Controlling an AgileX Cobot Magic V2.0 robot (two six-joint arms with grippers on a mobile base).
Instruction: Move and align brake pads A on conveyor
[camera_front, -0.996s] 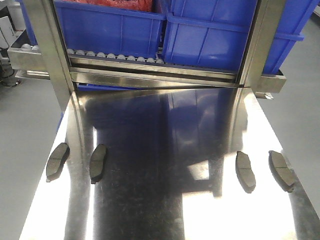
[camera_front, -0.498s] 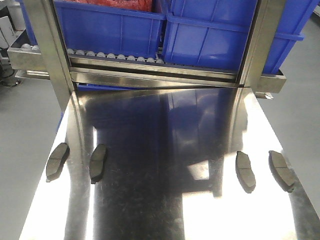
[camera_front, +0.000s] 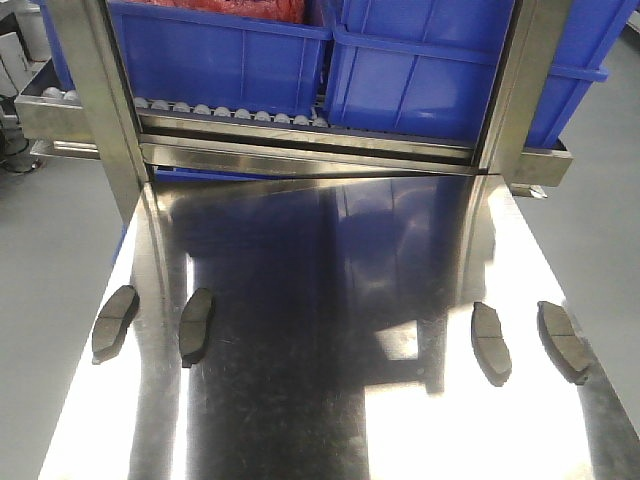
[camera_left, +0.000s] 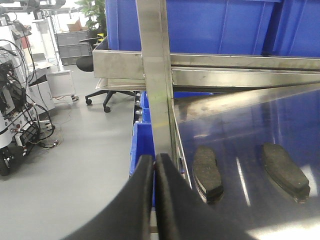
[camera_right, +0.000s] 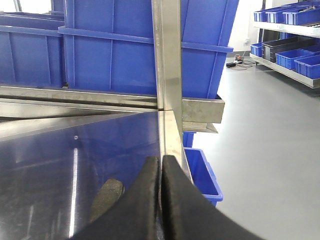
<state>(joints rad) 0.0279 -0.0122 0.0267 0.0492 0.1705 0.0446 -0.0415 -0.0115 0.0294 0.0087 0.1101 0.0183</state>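
Observation:
Several brake pads A lie on the shiny steel tabletop (camera_front: 320, 400). Two are near its left edge (camera_front: 115, 322) (camera_front: 196, 324) and two near its right edge (camera_front: 490, 342) (camera_front: 563, 339). The conveyor is at the table's far end. My left gripper (camera_left: 154, 159) is shut on nothing and hangs off the table's left edge, with the left pads (camera_left: 207, 172) (camera_left: 285, 166) to its right. My right gripper (camera_right: 161, 160) is also shut and holds nothing. It sits over the right edge, beside a pad (camera_right: 107, 197) just to its left. Neither gripper shows in the front view.
A roller rack with blue bins (camera_front: 220, 50) stands across the far end between steel posts (camera_front: 100, 100) (camera_front: 520, 90). More blue bins sit low beside the table (camera_left: 142, 145) (camera_right: 202, 175). Grey floor lies on both sides, with a chair (camera_left: 97, 92) and cabled equipment (camera_left: 15, 115) to the left.

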